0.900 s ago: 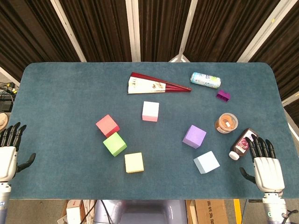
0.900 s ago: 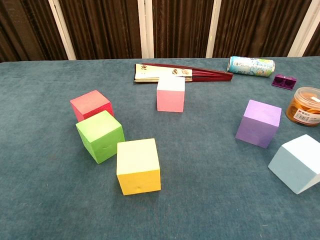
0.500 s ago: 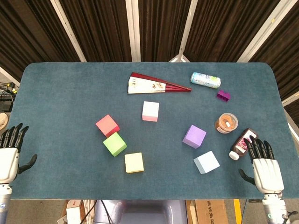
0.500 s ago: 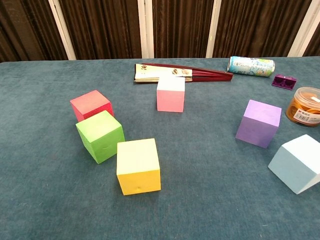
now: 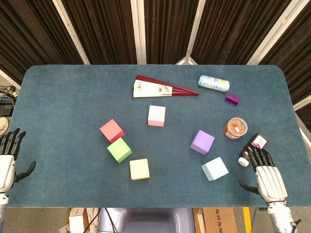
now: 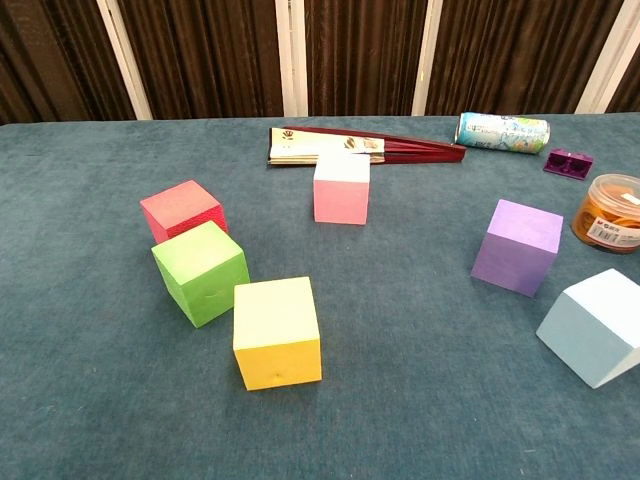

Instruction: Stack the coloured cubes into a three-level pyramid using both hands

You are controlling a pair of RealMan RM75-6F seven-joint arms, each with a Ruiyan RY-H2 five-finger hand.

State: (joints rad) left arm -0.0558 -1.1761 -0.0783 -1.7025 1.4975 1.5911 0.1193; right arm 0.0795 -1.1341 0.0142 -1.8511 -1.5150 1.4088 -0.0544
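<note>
No stacking had begun: six cubes lay scattered singly on the worktop (image 5: 68,92). The left hand (image 5: 6,167) at eight o'clock and the right hand (image 5: 268,179) at four o'clock were released, grasping nothing. Likely next: the right hand reaching the light-blue cube (image 5: 215,168).

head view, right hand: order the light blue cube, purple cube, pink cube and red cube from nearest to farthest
From the right hand, at the table's near right corner:
1. Light blue foam cube, just to its left.
2. Purple foam cube, further left and back.
3. Pink foam cube, mid-table.
4. Red foam cube, on the left side.
</note>
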